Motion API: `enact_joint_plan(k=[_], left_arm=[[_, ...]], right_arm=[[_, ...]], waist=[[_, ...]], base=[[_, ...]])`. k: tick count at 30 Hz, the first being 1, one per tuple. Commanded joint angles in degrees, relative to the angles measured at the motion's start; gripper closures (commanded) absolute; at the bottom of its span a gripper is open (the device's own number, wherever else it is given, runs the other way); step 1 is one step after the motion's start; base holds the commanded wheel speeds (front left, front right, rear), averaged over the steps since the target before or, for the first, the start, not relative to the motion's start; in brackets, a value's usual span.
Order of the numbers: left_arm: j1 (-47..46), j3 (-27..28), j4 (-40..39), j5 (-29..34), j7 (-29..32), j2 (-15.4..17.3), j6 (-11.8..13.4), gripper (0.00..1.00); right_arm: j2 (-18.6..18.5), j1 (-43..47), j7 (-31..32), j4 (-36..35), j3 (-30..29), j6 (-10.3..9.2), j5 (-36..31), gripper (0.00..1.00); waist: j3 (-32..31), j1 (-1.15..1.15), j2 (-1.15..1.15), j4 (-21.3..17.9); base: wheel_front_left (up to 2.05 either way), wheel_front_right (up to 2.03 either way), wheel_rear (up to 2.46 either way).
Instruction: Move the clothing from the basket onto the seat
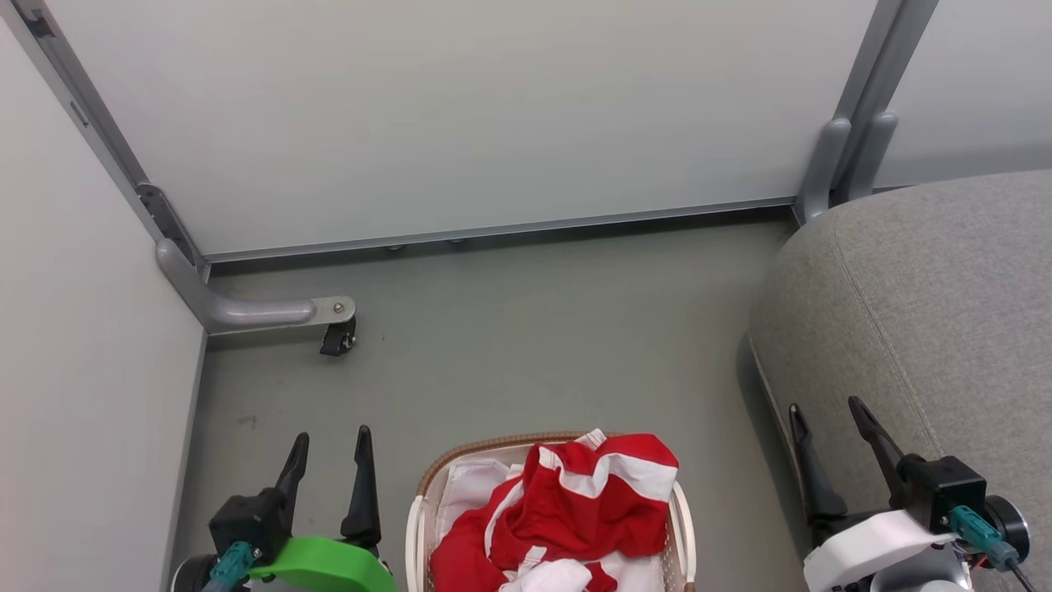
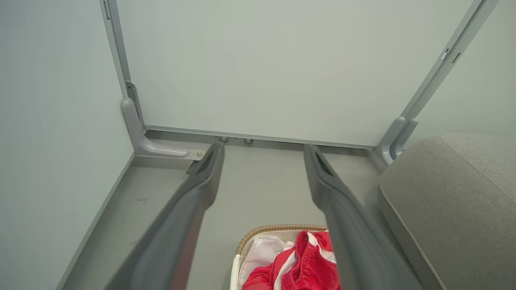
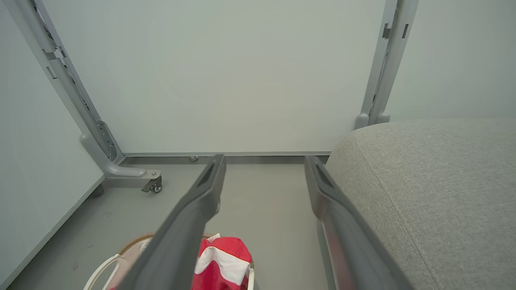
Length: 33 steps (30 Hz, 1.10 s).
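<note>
Flanking the basket (image 1: 493, 443): castor (image 1: 337, 339), seat (image 1: 929, 312).

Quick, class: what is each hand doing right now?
Left hand: open, holding nothing.
Right hand: open, holding nothing.

Pale grey-white partition panels (image 1: 460, 123) stand in grey metal frame posts (image 1: 859, 99) — one curved grey support foot (image 1: 246, 312) carries a small black caster (image 1: 337, 339). Smooth dull grey floor (image 1: 526, 345) throughout.

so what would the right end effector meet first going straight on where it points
The right end effector likely reaches the white wall panel beyond the grey floor; one finger passes beside the grey fabric sofa, depth unclear.
</note>
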Motion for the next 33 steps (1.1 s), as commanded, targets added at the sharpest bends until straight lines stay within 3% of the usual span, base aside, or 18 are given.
enact_joint_plan(k=[1, 10, 33], left_arm=[[0.66, -0.27, 0.11, 1.15, -0.41, 0.36, 0.23, 0.0], [0.8, -1.01, 0.93, 3.98, -1.3, 0.4, 0.23, 0.0], [1.01, -1.11, 0.94, 4.03, -1.12, 0.39, -0.32, 0.0]], right_arm=[[-0.37, 0.96, -0.51, 0.09, 0.11, 0.02, -1.33, 0.0], [-0.41, 1.17, -1.33, 0.19, 0.27, 0.02, -4.56, 0.0], [-0.39, 1.19, -1.32, -0.37, 0.24, 0.01, -4.16, 0.0]], waist=[[-0.04, 0.0, 0.0, 0.03], [-0.2, 0.0, 0.0, 0.28], [-0.01, 0.0, 0.0, 0.12]], base=[[0.0, 0.0, 0.0], [0.0, 0.0, 0.0], [0.0, 0.0, 0.0]])
